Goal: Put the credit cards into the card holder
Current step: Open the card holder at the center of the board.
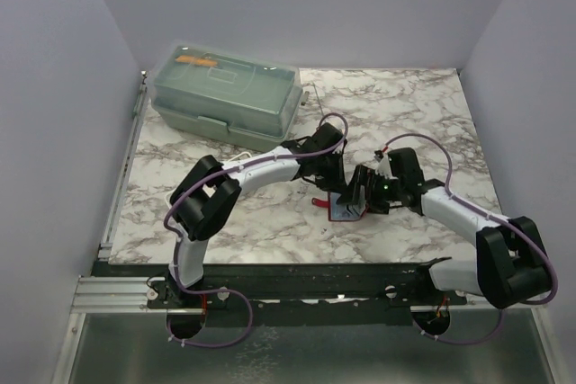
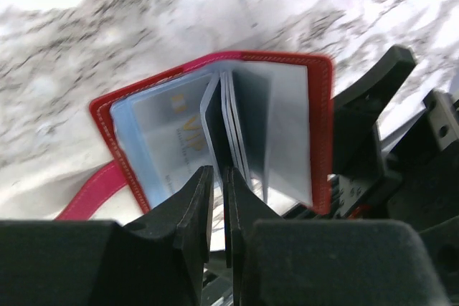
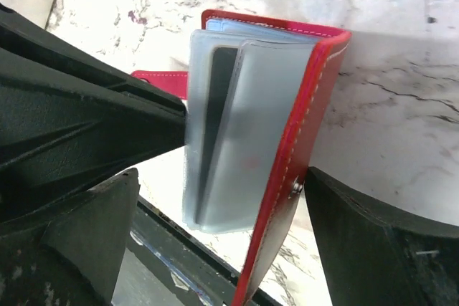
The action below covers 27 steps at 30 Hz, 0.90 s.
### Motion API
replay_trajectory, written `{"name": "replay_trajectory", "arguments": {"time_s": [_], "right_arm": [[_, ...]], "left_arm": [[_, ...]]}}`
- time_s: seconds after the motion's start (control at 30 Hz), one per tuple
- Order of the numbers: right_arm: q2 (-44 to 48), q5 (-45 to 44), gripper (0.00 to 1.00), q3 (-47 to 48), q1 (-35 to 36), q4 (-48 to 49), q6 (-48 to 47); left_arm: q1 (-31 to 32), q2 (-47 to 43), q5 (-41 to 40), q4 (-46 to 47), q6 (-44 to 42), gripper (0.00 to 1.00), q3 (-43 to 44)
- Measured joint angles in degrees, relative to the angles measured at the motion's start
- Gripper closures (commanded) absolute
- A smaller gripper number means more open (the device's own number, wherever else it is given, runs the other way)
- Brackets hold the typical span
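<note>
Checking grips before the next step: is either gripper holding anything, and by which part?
The left gripper pinches the holder's clear sleeves by their near edge; the right gripper stands open, holding nothing.

Red holder stands open on marble table, clear sleeves fanned, dark card between them. The left gripper touches sleeves; right gripper spread wide, flanking holder.
</note>
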<state>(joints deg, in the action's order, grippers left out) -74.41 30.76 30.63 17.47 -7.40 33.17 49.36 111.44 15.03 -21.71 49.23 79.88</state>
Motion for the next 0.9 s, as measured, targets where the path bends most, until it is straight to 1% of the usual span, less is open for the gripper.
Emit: {"name": "replay_trajectory", "arguments": {"time_s": [0.17,0.3,0.37,0.43,0.53,0.6,0.63,0.67,0.7,0.73,0.8,0.9], "right_arm": [[4.0,-8.5,0.0,4.5,0.0,-11.9,0.4],[8.2,-15.5,0.0,6.5,0.0,-19.3,1.1],[9.7,-18.1,0.01,6.7,0.0,-21.7,1.6],[9.8,-19.6,0.06,7.0,0.0,-23.6,1.8],[8.1,-20.7,0.07,7.0,0.7,-23.9,1.7],[6.4,-21.2,0.1,7.0,1.5,-23.9,1.6],[5.5,-21.7,0.13,7.0,2.1,-23.9,1.6],[4.7,-22.4,0.21,7.0,2.6,-24.0,1.6],[3.9,-23.2,0.32,7.1,3.2,-24.0,1.8],[3.3,-24.3,0.4,7.4,3.6,-24.2,2.2],[3.3,-27.5,0.42,7.6,4.0,-24.4,4.0],[5.3,-30.9,0.46,6.8,4.1,-22.9,6.1]], "left_arm": [[0.5,3.7,1.0,1.1,0.0,0.82,5.9],[1.4,6.6,2.0,1.3,0.0,0.82,9.6],[2.1,8.4,2.9,1.6,0.1,0.82,11.8],[2.4,9.6,3.1,1.7,0.1,0.82,12.6],[2.6,10.3,3.2,1.6,0.3,0.81,12.7],[2.6,10.3,2.9,1.2,0.2,0.8,12.6],[2.5,10.3,2.7,1.1,0.2,0.81,12.6],[2.4,10.3,2.7,1.0,0.2,0.81,12.6],[2.4,10.3,2.7,0.8,0.1,0.81,12.6],[2.3,10.3,2.9,0.7,0.2,0.81,12.6],[2.5,10.3,3.5,0.9,0.5,0.81,12.6],[3.2,10.2,3.6,1.4,0.7,0.76,11.8]]}}
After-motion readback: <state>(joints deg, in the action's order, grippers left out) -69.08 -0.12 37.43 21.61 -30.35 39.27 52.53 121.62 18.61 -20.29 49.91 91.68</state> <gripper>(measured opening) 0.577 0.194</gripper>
